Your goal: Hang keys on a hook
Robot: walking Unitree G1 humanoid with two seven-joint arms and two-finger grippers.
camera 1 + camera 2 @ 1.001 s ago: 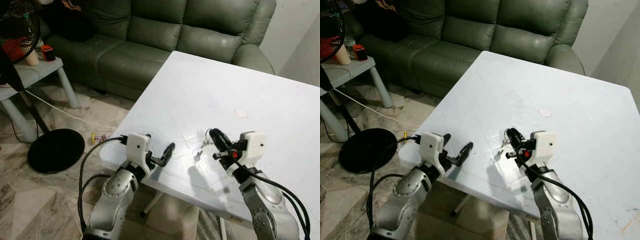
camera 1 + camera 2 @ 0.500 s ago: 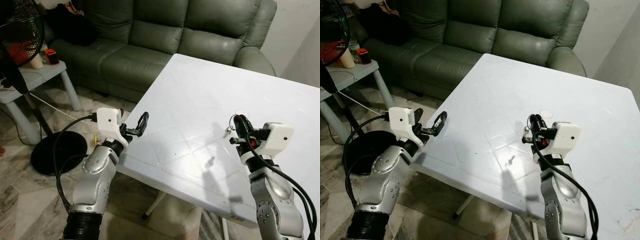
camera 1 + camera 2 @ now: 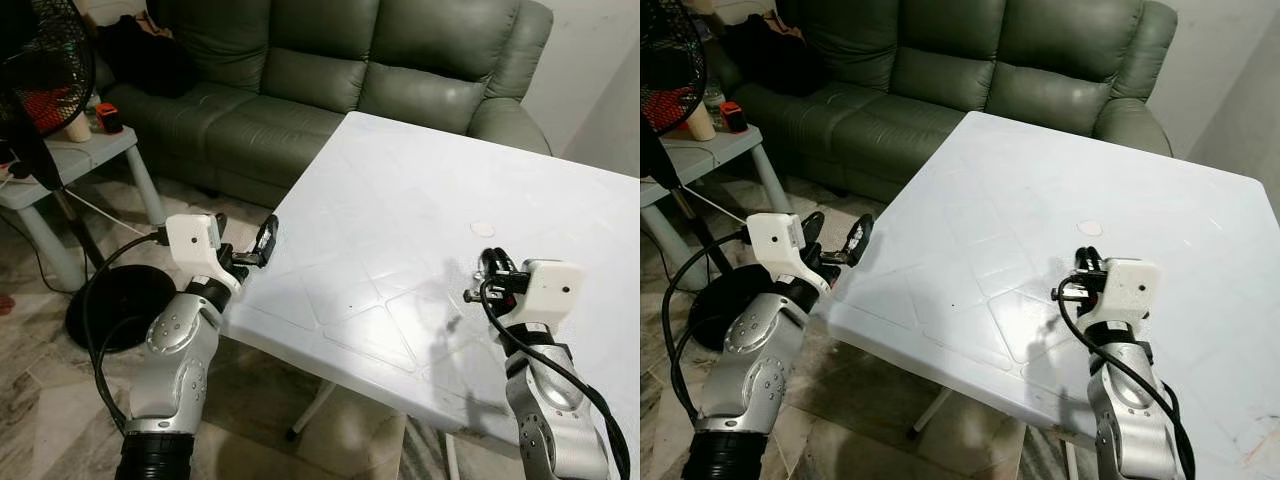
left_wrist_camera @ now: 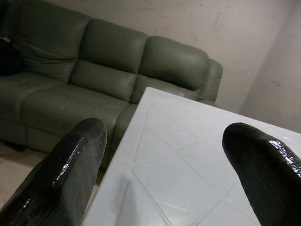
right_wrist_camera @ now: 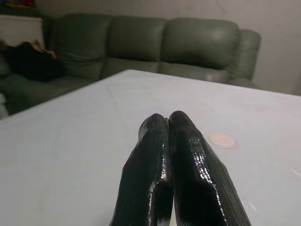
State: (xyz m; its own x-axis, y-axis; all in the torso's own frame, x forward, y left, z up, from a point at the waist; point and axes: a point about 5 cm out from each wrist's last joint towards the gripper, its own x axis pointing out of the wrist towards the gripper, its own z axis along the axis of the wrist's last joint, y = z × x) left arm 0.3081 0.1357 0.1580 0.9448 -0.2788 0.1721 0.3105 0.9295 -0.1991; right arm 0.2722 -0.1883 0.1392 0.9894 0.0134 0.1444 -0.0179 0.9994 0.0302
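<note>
Pressing together, the right gripper's point(image 5: 167, 123) fingers hover over the white table point(image 3: 400, 190), lower and drawn back since half a second ago; whether they pinch the keys cannot be told. Left gripper point(image 4: 167, 134), fingers apart, hangs at the table's near corner. Bare tabletop lies beyond the fingertips, with a pink disc point(image 3: 483, 229), then the green sofa point(image 3: 300, 70).

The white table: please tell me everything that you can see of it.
The white table has a broad, flat top that looks like glossy plastic, with faint moulded lines crossing it in a diamond pattern. A small round pinkish spot lies on it. Two white legs show under the near edge. It stands on a marbled floor, its far side close to a green sofa. The right gripper is above the top, and the left gripper is at its left corner.
</note>
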